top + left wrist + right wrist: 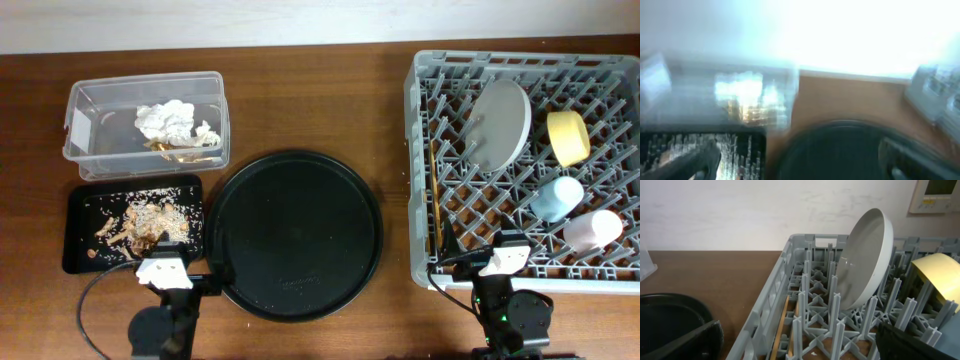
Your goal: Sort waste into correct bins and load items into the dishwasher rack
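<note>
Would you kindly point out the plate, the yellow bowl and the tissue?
plate [500, 122], overhead view, middle of its face.
yellow bowl [568, 137], overhead view, its side.
tissue [167, 120], overhead view, its middle.

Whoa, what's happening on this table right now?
Two robot arms are sorting waste and loading dishes. The plate, yellow bowl, blue cup, pink cup and chopsticks sit in the grey dishwasher rack. Crumpled tissue lies in the clear tub, food scraps on the flat black tray. The left hand and right hand are open and hold nothing.

Left wrist view blurred (heavily), yellow bowl [940, 275] cropped at right
</note>
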Controlling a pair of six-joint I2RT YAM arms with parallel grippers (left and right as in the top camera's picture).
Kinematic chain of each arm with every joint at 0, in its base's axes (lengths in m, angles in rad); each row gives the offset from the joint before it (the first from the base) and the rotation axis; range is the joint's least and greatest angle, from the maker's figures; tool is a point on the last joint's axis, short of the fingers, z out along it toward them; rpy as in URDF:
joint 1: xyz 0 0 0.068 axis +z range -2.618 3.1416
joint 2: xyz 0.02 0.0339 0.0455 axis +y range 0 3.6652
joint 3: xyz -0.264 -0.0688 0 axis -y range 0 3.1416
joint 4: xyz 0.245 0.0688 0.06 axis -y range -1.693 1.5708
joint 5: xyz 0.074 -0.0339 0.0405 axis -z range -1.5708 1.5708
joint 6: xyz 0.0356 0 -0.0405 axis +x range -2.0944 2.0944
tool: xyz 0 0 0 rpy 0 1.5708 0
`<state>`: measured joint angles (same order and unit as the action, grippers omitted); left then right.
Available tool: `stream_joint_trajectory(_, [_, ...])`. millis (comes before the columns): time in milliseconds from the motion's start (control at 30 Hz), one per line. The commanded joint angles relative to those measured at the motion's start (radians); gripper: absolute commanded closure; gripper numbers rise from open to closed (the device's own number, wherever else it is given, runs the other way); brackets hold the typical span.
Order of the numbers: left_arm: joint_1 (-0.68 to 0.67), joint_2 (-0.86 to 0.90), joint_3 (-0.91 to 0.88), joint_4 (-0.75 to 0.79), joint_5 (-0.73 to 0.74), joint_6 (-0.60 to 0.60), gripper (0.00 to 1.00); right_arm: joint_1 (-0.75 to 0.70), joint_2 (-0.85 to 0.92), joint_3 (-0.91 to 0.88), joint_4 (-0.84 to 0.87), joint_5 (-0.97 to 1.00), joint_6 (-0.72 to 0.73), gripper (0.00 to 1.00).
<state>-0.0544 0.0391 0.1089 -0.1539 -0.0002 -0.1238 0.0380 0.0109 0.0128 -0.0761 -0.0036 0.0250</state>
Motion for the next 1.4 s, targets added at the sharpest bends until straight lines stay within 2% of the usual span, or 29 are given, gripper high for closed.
stream_joint_trajectory(0, [-0.004,-0.031,-0.103,0.204,0.036,0.185,0.01,-0.006,-0.007,-0.007,-0.003,0.009,0.001,0.02])
stream_joint_trajectory(100, [-0.004,-0.033,-0.100,0.073,0.042,0.207,0.01,-0.006,-0.007,-0.007,-0.003,0.009,0.001,0.02])
stream_joint_trajectory(1367, [-0.004,-0.034,-0.100,0.074,0.045,0.208,0.01,-0.006,-0.007,-0.007,-0.003,0.009,0.001,0.02])
